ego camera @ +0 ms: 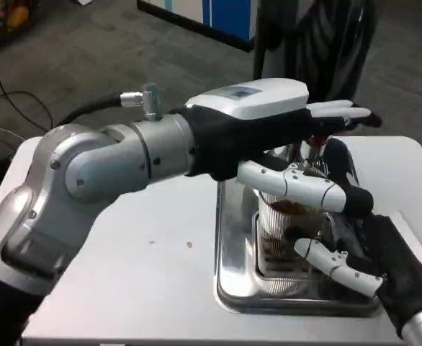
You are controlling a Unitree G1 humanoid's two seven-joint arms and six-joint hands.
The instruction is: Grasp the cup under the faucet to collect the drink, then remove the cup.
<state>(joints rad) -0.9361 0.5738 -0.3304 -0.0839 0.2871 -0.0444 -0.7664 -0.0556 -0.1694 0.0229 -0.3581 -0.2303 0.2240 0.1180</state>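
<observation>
Under the faucet point(313, 148), on the steel tray point(232, 238), the cup point(286, 231) holds brown drink; right robot hand point(355, 256) curls at its side, grip unclear. Left robot hand point(268, 119) stretches flat above. A jerky lift could slosh it.

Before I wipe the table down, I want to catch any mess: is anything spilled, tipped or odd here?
Two small brownish specks lie on the white table, left of the metal drip tray. They may be drips or crumbs; too small to tell. The clear ribbed cup stands upright in the tray with brown drink inside.
</observation>
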